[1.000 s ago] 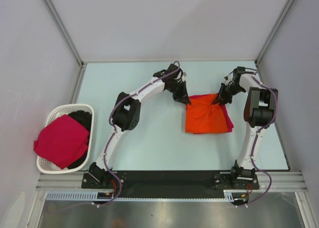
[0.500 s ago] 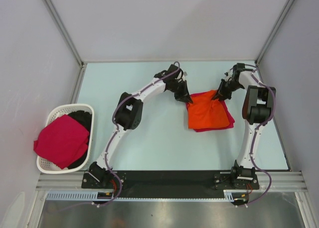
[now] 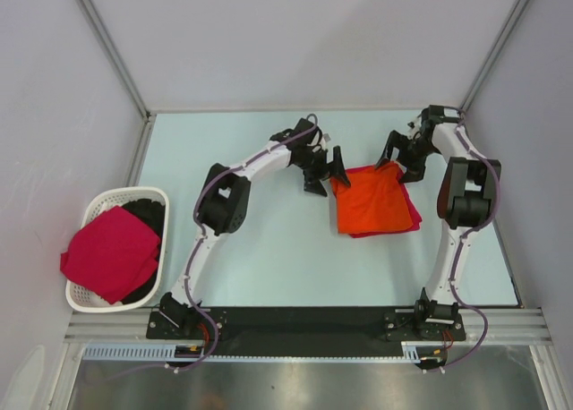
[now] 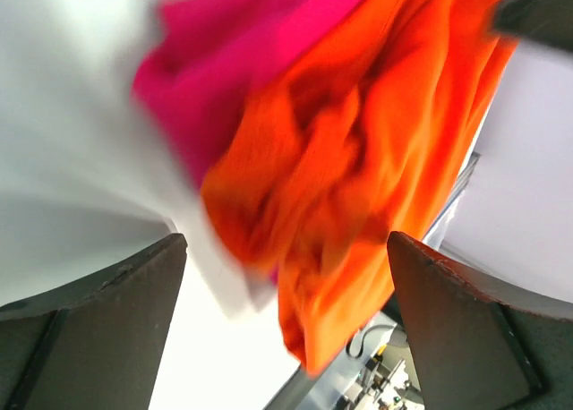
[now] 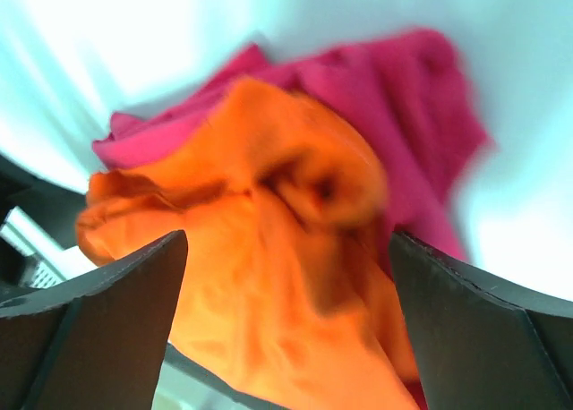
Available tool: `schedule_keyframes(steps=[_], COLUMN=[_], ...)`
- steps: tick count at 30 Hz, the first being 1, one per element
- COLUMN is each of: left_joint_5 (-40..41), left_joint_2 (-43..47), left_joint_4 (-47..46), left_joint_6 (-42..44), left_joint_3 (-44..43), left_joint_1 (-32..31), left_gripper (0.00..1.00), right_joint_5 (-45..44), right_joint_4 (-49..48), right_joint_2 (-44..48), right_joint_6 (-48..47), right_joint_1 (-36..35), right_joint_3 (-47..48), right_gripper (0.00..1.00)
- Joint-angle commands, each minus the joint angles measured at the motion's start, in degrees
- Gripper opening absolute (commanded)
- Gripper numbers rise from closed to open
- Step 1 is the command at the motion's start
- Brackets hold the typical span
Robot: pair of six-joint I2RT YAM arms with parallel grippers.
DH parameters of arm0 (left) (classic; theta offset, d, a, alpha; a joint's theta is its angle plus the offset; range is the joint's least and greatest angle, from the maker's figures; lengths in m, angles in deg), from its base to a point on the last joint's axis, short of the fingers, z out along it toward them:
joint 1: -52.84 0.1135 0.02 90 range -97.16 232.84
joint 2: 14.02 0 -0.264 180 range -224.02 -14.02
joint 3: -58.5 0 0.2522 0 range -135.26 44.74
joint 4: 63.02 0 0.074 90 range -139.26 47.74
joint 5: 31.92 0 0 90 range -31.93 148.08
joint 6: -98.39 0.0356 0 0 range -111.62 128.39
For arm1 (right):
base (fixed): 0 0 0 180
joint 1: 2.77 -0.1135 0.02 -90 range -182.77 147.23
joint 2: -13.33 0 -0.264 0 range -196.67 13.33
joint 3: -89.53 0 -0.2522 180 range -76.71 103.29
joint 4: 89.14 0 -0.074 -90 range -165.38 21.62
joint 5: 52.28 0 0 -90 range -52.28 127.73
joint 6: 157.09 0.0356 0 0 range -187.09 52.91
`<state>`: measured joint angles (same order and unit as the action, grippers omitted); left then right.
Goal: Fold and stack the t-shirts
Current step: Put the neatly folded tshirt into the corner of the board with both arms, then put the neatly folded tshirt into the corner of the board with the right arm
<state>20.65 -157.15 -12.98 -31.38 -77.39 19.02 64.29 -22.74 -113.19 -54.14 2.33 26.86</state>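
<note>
A folded bright orange t-shirt (image 3: 374, 200) lies on a crimson-pink t-shirt (image 3: 414, 218) at the right middle of the table; the pink one shows only along the edges. My left gripper (image 3: 328, 175) is open at the pile's far left corner and holds nothing. My right gripper (image 3: 402, 162) is open at the far right corner, also holding nothing. In the left wrist view, orange cloth (image 4: 358, 141) and pink cloth (image 4: 242, 61) hang blurred ahead of the spread fingers (image 4: 98, 320). The right wrist view shows rumpled orange cloth (image 5: 269, 276) over pink cloth (image 5: 403, 115) between wide jaws.
A white slatted basket (image 3: 125, 193) stands at the table's left edge. Another crimson-pink t-shirt (image 3: 112, 253) drapes over it, with something dark (image 3: 148, 217) underneath. Grey walls enclose the table on three sides.
Both grippers were shut on the orange t-shirt's far corners and have let go. The shirt has settled flat on the pink one, a little farther back and right than a second ago.
</note>
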Motion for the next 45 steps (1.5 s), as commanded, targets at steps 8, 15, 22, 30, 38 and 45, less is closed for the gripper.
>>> schedule_keyframes(steps=[8,15,22,30,38,45], left_joint_5=[0.17,-4.49,-4.49,-4.32,-4.41,-4.14], left_joint_2=[20.52,17.1,15.25,13.49,12.61,12.44], left_joint_4=[-5.23,-7.8,-5.78,-4.72,-3.75,-3.23], left_joint_6=[1.37,0.3,1.71,2.33,2.94,3.47], left_joint_3=[23.06,23.95,20.88,19.56,18.59,18.68], left_joint_1=[1.39,-0.01,-0.02,-0.01,-0.19,-0.28], left_gripper=[1.0,1.0,1.0,1.0,1.0,1.0], right_joint_5=[-5.48,-4.68,-4.16,-6.96,-12.32,-12.42], right_joint_4=[3.43,3.52,2.91,3.69,3.87,1.59], right_joint_2=[19.11,18.77,17.01,19.21,18.77,14.2], right_joint_6=[-3.54,-4.6,-4.95,-4.95,-4.6,-4.95], right_joint_1=[6.67,6.41,6.58,6.41,5.62,1.67], right_joint_3=[-17.42,-24.81,-27.8,-28.6,-27.98,-28.95], right_gripper=[1.0,1.0,1.0,1.0,1.0,1.0])
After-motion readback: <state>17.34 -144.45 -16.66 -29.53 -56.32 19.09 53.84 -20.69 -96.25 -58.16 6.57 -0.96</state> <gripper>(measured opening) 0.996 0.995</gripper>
